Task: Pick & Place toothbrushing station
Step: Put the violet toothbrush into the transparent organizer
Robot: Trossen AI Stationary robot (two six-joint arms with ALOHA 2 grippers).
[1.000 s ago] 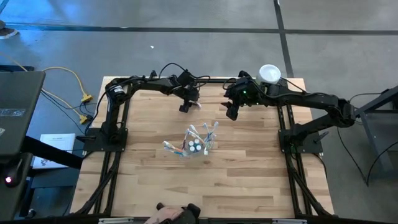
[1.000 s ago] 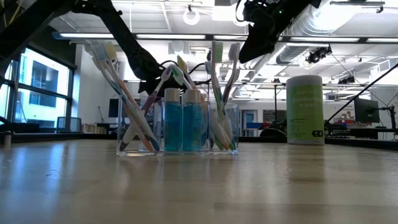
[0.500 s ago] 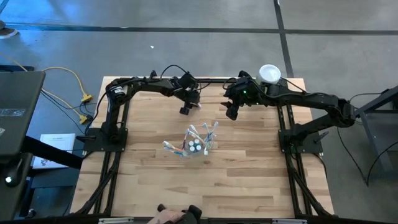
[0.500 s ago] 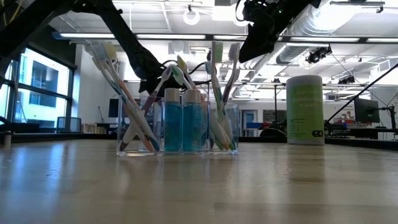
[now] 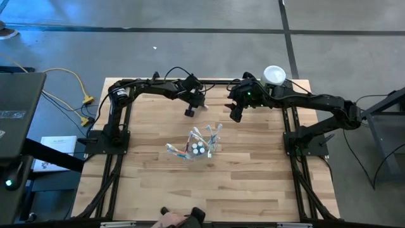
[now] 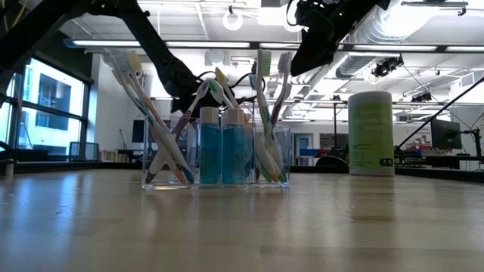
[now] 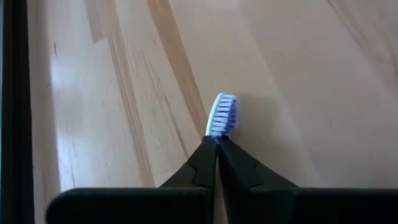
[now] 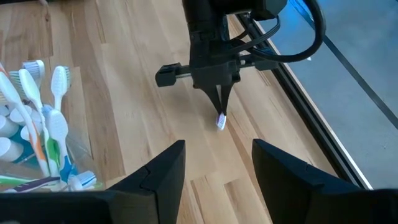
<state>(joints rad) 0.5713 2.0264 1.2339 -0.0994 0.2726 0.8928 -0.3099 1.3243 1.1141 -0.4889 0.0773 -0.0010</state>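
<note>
A clear cup (image 5: 201,147) stands mid-table on its flat base, with toothbrushes and teal bottles upright inside. Toward the far edge, my left gripper (image 5: 188,113) is shut on a single toothbrush. Its blue-and-white head (image 7: 222,115) pokes out past the fingertips, which also shows in the right wrist view (image 8: 221,121). My right gripper (image 5: 235,116) hovers open to the right of it, above the table, holding nothing. My left gripper pinches the toothbrush just behind its head (image 7: 216,138) between the two fingertips (image 8: 219,102). The fingers slant down toward the table from the far left. The head sticks out beyond the tips, low over the wood. The fingers hide the handle; I cannot tell whether the head touches the table.
A light-green canister (image 6: 370,134) with a white lid (image 5: 274,75) stands at the far right corner. The dark arm frames run along both table sides. A person's hand (image 5: 177,218) shows at the near edge. Bare wood lies between the cup and the near edge.
My left gripper has stayed over the same spot near the far edge, and its fingers have come together on the toothbrush. The cup and my right gripper have kept still.
</note>
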